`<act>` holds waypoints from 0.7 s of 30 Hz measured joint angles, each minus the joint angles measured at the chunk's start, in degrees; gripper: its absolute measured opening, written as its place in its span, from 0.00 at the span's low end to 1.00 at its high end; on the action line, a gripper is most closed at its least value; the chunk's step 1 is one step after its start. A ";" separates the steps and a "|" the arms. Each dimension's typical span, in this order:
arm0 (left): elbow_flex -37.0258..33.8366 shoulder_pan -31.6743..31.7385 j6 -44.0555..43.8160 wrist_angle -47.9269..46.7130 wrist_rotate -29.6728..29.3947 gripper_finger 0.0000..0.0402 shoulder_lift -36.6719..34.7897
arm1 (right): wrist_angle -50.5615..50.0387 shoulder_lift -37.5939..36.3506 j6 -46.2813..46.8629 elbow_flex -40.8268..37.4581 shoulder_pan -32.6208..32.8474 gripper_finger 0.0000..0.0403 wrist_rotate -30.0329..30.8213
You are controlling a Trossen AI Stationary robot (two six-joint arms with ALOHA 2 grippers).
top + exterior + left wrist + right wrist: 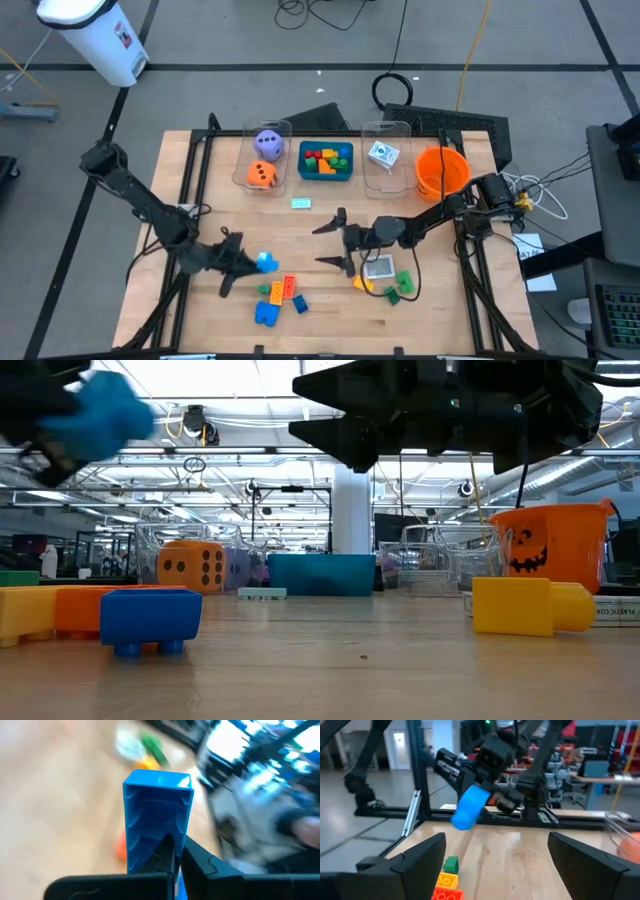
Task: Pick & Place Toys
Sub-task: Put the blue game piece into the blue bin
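The left gripper (255,264) is clamped on a light blue brick (266,263), lifted off the table (200,190), as the low view shows. Just beside it lie a green, an orange, a red and two blue bricks (265,313). The right gripper (335,243), fingers apart and holding nothing, hovers mid-table near a card (379,267), yellow brick (363,284) and green bricks (400,284). Along the far edge of the wooden table: two dice (262,175) in a clear bin, a teal tray (326,174) of bricks, a second bin with one flat white-and-blue box (383,155), and an orange bucket (441,172). Around it are grey floor, cables and a white bin (98,35).
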 joint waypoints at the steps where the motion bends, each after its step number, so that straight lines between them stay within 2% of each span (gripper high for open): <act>1: 0.00 1.08 2.53 0.19 -1.85 0.04 -0.11 | 0.03 0.00 1.25 0.00 -0.04 0.85 0.25; 3: 0.00 3.59 6.88 1.12 -3.29 0.04 0.06 | 0.20 0.00 4.67 0.00 -0.04 0.85 0.27; 6: 0.00 7.41 12.48 4.61 -2.08 0.02 0.73 | 0.46 0.00 9.49 0.00 -0.15 0.85 1.55; 11: 0.00 13.90 18.08 13.48 4.89 0.03 4.99 | 0.71 0.00 10.89 0.00 -0.19 0.85 5.89; 15: 0.30 18.14 20.16 19.73 11.57 0.03 9.68 | 0.57 0.00 10.90 0.00 0.09 0.85 5.97; 21: 4.20 22.89 22.51 22.73 16.37 0.03 16.60 | -0.22 0.00 11.96 0.00 0.07 0.85 6.01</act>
